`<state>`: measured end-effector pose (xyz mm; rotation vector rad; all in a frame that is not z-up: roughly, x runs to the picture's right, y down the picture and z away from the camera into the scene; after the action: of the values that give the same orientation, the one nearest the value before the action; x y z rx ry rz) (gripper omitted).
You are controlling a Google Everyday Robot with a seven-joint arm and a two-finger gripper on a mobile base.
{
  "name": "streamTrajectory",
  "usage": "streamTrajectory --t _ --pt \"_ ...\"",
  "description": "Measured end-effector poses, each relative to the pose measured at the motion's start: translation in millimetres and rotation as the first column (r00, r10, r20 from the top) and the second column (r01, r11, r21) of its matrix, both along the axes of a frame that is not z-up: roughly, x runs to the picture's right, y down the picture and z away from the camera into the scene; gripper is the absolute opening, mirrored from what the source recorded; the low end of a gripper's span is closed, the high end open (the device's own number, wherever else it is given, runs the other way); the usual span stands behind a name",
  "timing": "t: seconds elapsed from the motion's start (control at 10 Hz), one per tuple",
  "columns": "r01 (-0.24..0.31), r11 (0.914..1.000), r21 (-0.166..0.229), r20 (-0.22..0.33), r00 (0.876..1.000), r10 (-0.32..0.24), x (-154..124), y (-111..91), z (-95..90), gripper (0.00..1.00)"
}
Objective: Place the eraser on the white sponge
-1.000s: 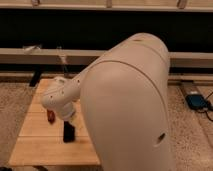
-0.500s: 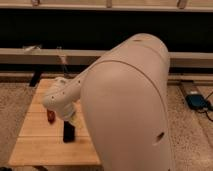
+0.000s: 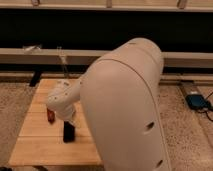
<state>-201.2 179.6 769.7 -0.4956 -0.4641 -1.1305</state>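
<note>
Dark gripper (image 3: 69, 133) is down at the wood table (image 3: 35, 147), under the white wrist, front-left; can't tell if it's spread or pinching. The eraser can't be told apart from that dark tip, so its spot is unclear. Dark red pod (image 3: 50, 116) sits just left of gripper. Big white arm shell (image 3: 125, 110) blocks table's right side; blue box (image 3: 196, 101) on floor, far right

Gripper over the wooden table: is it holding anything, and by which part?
Cannot be told. The gripper points down at the table; nothing distinct shows in it.
</note>
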Motion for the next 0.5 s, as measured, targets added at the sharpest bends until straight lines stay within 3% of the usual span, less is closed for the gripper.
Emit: streamTrajectory --t 0.5 --pt "0.104 0.9926 -0.063 0.078 0.992 -0.099 -12 18 19.7 0.80"
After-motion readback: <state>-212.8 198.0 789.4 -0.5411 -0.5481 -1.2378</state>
